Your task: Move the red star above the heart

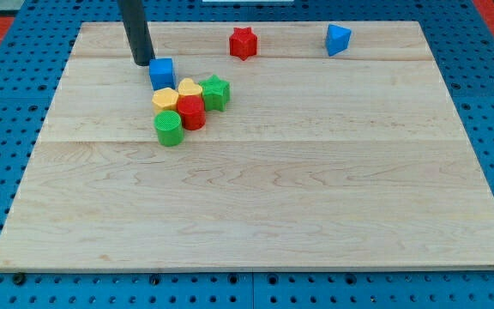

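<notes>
The red star point(243, 42) lies near the view's top, right of centre-left. The yellow heart point(189, 88) sits in a tight cluster at the upper left, with a blue cube point(162, 72) above-left of it, a green star point(215, 92) to its right, a yellow hexagon point(165, 99) to its left, a red cylinder point(192, 112) below it and a green cylinder point(169, 129) at the cluster's bottom. My tip point(142, 63) is just left of and above the blue cube, well to the left of the red star.
A blue triangular block point(338, 39) lies at the view's top right. The wooden board point(316, 189) rests on a blue perforated base; its top edge runs just above the red star.
</notes>
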Tool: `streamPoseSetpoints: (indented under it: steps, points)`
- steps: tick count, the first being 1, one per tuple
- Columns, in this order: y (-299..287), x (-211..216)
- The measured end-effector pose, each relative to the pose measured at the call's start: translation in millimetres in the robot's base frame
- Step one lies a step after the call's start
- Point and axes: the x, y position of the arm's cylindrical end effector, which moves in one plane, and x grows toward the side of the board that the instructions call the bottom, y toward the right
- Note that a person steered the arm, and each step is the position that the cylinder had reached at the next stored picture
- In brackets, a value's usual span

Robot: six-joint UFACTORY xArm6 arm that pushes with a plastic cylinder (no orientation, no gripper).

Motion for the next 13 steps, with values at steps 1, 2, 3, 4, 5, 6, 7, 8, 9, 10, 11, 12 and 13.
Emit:
streamPoseSetpoints:
  steps: [1,2,3,4,5,6,7,8,9,10,11,12,13]
  points:
    - [28.5,-0.5]
    - [29.4,25.1]
    - [24.1,37.7]
    - [33.4,-5.0]
    - [78.3,-75.1]
    - [146.8,-86.0]
    - [190.1,-62.3]
    - [161.4,-59.7]
    - [128.3,-54.7]
    - [99.6,-54.7]
    - [74.8,-48.3]
    - [75.0,-66.5]
    - [90.0,-86.7]
